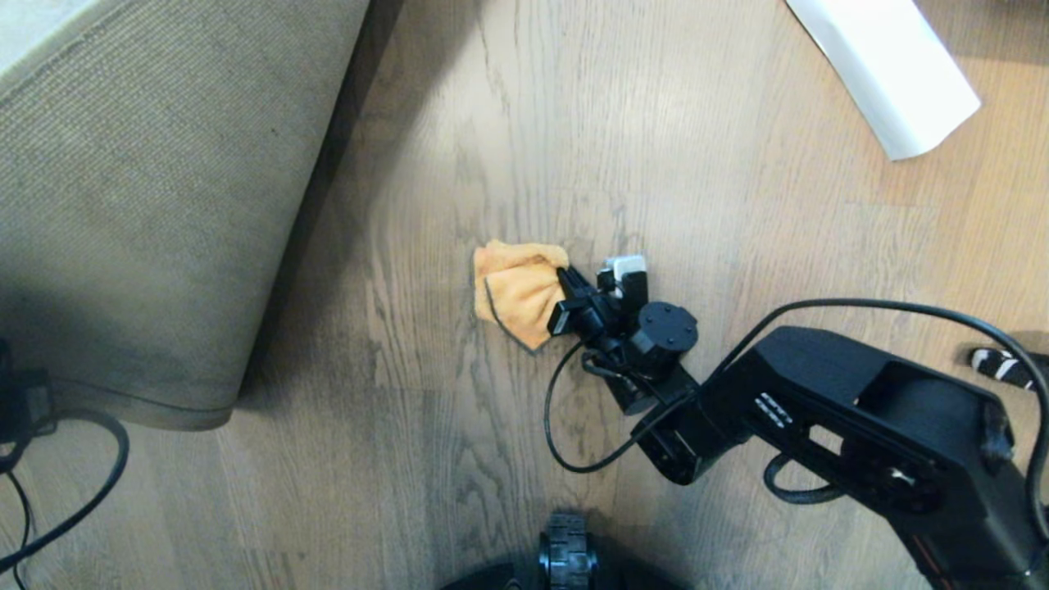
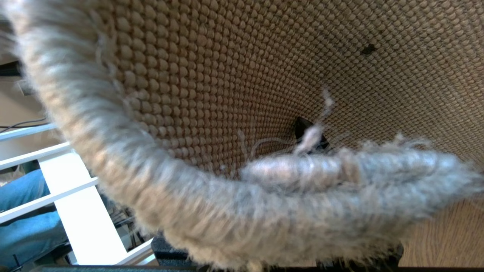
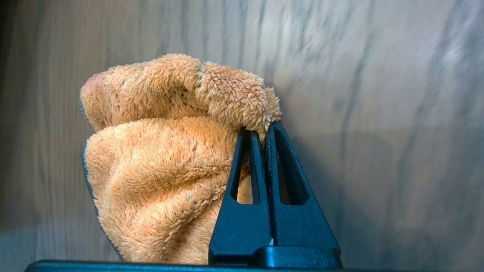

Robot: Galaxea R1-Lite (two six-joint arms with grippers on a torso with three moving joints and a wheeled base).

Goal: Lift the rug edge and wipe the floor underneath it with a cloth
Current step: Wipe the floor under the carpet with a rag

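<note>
right arm (image 1: 860,426): black angular housing | looped black cable | end effector (image 3: 262,130): black hollow triangular fingers

A white roll of paper (image 1: 889,70) lies at the far right, slanting out past the top of the head view. A small black-and-white striped thing (image 1: 1000,366) shows at the right edge, too little of it in view to tell what it is. In the left wrist view a white railed frame (image 2: 81,211) stands off to one side, and behind its rails is a person's leg in blue jeans (image 2: 22,215).
</note>
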